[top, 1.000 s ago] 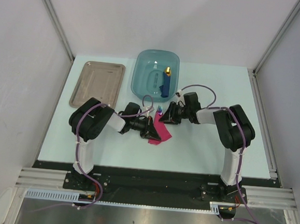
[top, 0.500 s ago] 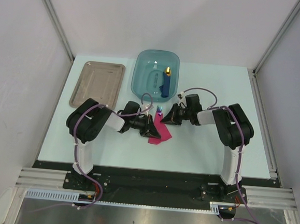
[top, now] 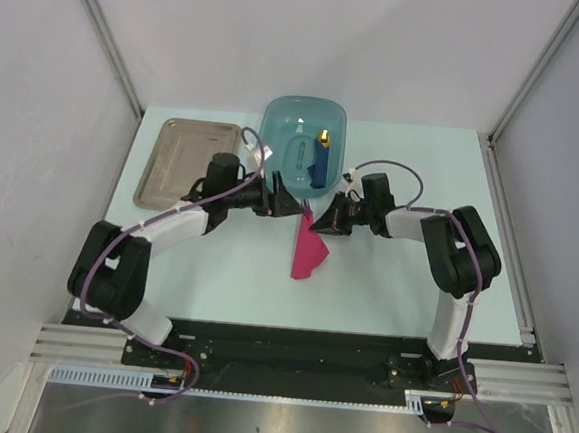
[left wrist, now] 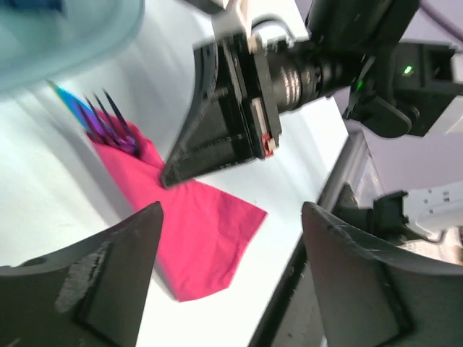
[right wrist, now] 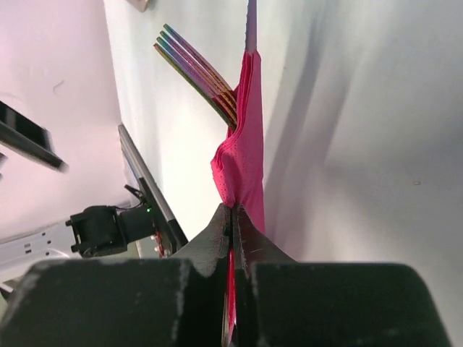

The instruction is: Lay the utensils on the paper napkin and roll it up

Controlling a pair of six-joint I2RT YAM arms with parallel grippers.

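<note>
The paper napkin (top: 309, 250) is a folded pink sheet lying mid-table, its far end pinched up. My right gripper (top: 319, 221) is shut on that end (right wrist: 242, 159), with pink paper showing between its closed jaws (right wrist: 233, 217). The utensils poke out of the fold beyond it: iridescent fork tines (right wrist: 199, 72) and blurred purplish tips (left wrist: 108, 119). My left gripper (top: 290, 205) hovers just left of the napkin's far end, near the bin. It is open, its dark fingers (left wrist: 108, 282) wide apart with nothing between them, and the napkin (left wrist: 195, 231) lies below.
A teal plastic bin (top: 275, 140) stands at the back centre holding a chunky blue object with a yellow tip (top: 320, 161). A grey-brown metal tray (top: 186, 163) lies at the back left. Both arms crowd the napkin's far end.
My left gripper opened, let go of the napkin and swung back toward the bin as its arm stretched out. My right gripper closed on the napkin's far end. The napkin still reaches about as far toward the near edge.
</note>
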